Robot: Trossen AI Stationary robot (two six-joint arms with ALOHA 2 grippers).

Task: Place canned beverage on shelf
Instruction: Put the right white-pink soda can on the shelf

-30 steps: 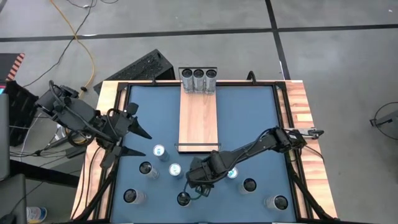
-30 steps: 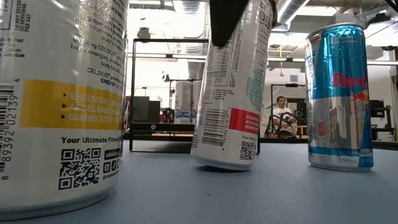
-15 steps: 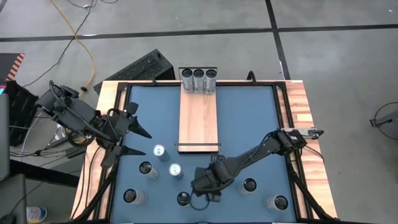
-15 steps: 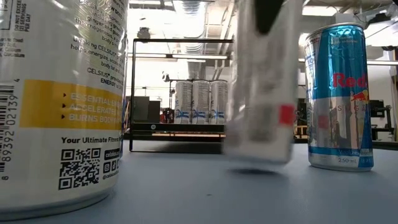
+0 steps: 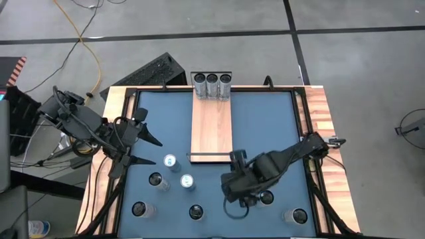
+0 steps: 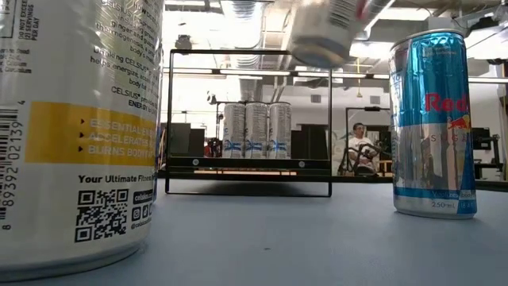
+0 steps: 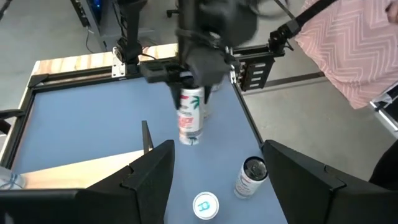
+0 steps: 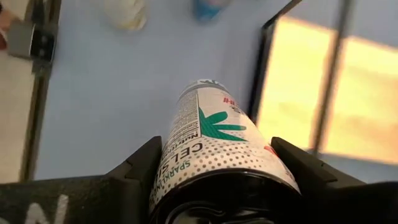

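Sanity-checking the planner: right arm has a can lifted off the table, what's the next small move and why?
Probably carry it toward the shelf. The right gripper holds the white can clear of the table, near the shelf's front rail. Three cans fill the far end; the board in front of them is bare. The left gripper waits at the table's left.

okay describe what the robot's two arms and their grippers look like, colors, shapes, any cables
Both arms are dark, near-black, jointed segments. The left gripper ends in two long, pointed, wedge-shaped black fingers, broad and flat seen from its own wrist. Black cables loop around the left arm's base. The right gripper hangs from a bulky, boxy black wrist block, with a thin cable looping beneath it.
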